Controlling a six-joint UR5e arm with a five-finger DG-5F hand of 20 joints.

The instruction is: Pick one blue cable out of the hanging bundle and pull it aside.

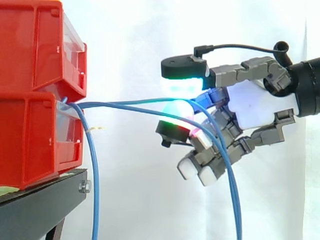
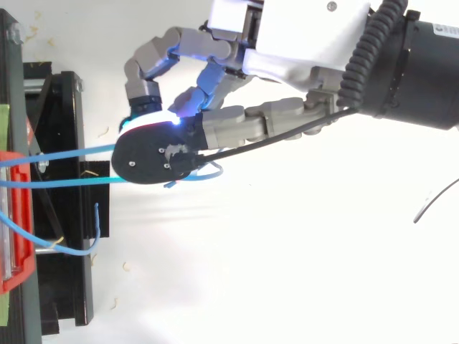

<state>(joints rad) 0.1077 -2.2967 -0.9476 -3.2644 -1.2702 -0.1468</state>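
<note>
Where the lower red bin (image 1: 30, 140) shows its clear plastic front, three thin, smooth, round cables come out over the lip together. The bins are glossy moulded plastic, the lower one under the upper red bin (image 1: 35, 45), both at the front edge of a matte black stand (image 1: 40, 205) before a white curtain (image 1: 130, 40).

The hand (image 1: 250, 110), grey jointed links on a white palm, is closed in a pinch. Two thick rounded pads (image 1: 182, 87), one glowing cyan-white above and one green and red below, meet on the blue cable (image 1: 150, 101). That cable runs nearly straight and level from the bin's lip to the pads.

A second blue cable (image 1: 232, 190) arcs from the same lip, drapes across the curled lower fingers and hangs straight down beyond them. A third blue cable (image 1: 95, 190) drops in a soft curve just past the stand's front edge, well apart from the hand.
</note>
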